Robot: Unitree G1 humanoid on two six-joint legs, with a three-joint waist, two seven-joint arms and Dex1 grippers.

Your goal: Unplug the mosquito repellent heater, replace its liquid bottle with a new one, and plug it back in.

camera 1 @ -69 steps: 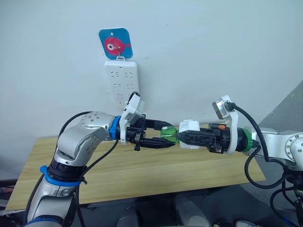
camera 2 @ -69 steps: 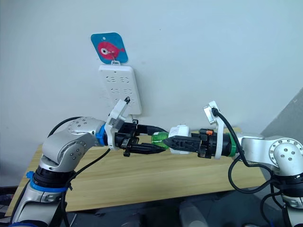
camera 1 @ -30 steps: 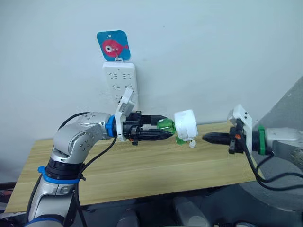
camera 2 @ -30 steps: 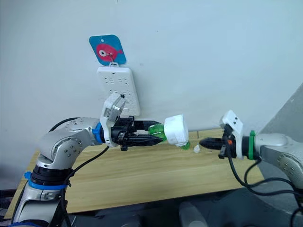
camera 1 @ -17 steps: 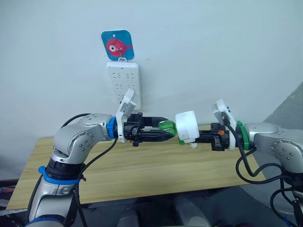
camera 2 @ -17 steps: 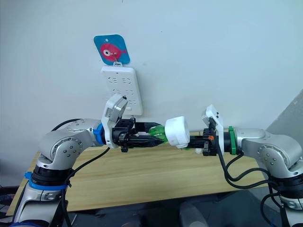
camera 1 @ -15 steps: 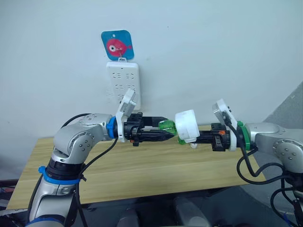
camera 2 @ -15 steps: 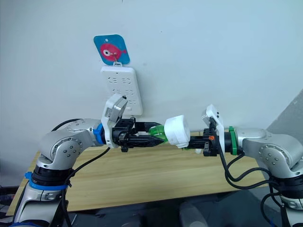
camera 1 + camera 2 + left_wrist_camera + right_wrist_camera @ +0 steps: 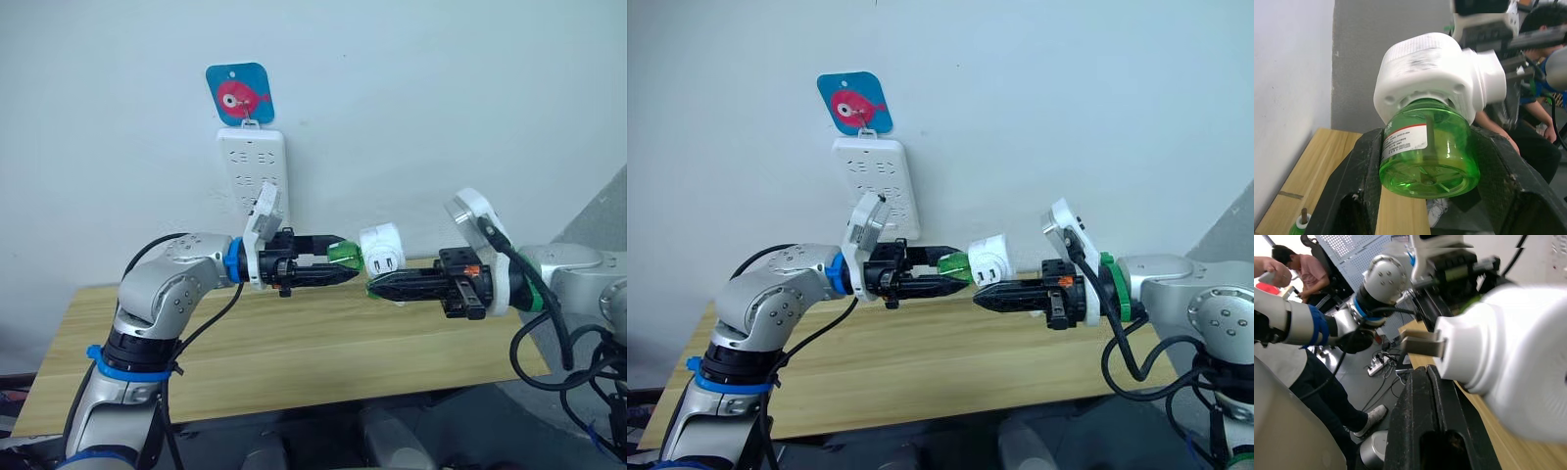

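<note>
The mosquito repellent heater, a small white unit with two metal prongs, hangs in the air above the table. It is still joined to its green liquid bottle. My left gripper is shut on that bottle, one finger on each side of it. From the right, my right gripper reaches in with its fingers shut and empty. Its tips lie just under the heater's body, close against it.
A white power strip hangs on the wall under a blue fish tag. Below both arms runs the wooden table. Another small green bottle stands on it. People sit on my side of the table.
My right gripper has moved up a little and shut, close by the heater. The heater has turned on the bottle, prongs now facing the head camera.
</note>
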